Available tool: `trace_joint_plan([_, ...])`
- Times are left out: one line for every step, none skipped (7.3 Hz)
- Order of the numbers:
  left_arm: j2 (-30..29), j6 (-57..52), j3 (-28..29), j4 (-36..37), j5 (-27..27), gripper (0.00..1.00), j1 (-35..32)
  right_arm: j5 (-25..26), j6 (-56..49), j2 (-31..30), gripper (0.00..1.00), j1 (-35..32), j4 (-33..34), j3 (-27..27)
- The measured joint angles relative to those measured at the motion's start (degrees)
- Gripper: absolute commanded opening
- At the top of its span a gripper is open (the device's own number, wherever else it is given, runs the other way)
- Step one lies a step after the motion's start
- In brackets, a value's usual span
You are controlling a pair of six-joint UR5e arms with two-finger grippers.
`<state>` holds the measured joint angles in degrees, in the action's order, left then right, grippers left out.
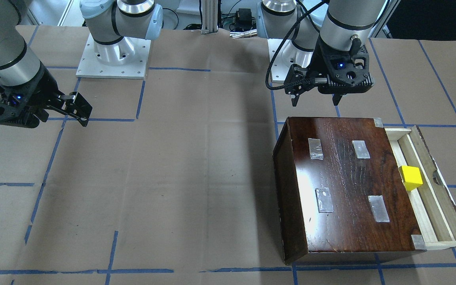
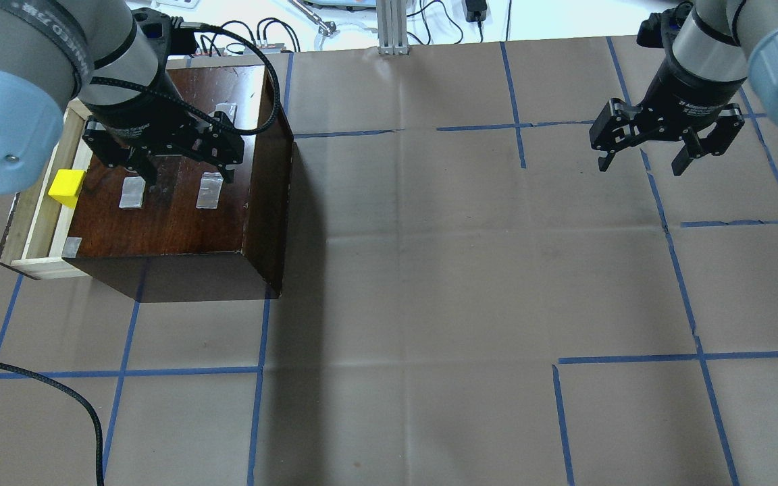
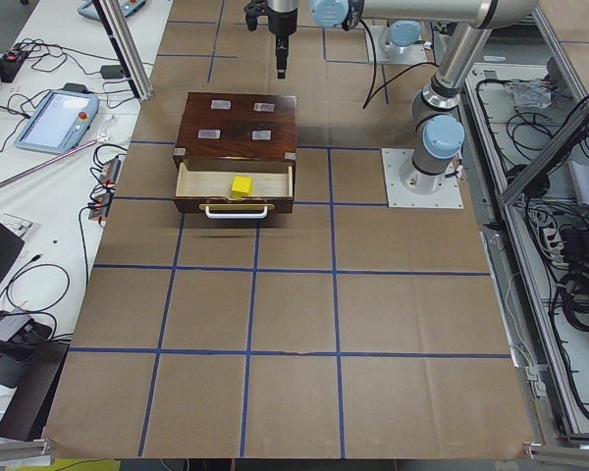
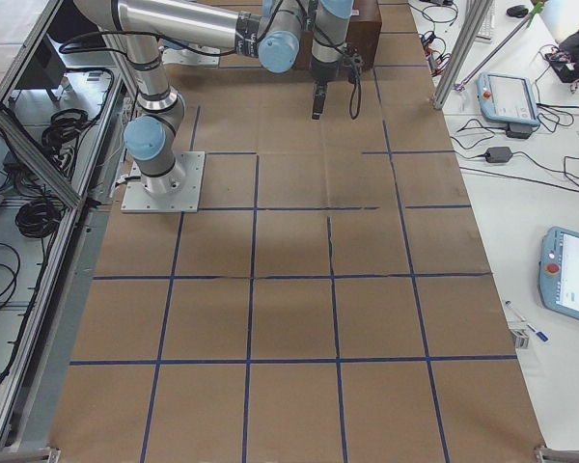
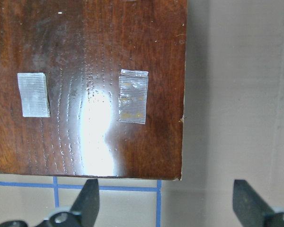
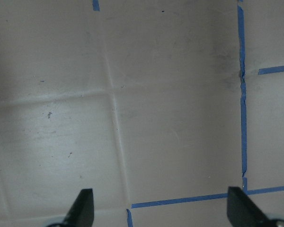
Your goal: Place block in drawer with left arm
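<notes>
Block [image 1: 410, 177] resting in drawer [image 1: 430, 206] | left hand [image 1: 316, 103] spread, empty, over edge of box [image 1: 342, 186] | we would raise it straight up, clear of box.

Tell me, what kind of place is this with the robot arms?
Most likely a robotics lab. The left arm and right arm are bolted to a paper-covered table with a blue tape grid; a teach pendant and loose cables lie alongside.
</notes>
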<state>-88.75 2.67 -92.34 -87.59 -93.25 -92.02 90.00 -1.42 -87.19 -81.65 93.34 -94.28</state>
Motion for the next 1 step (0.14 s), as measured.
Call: trace_joint_plan([-0.01, 0.09, -0.07, 0.03, -0.01, 0.99, 0.0, 0.0, -0.01, 0.0, 1.0, 0.0, 0.0, -0.02])
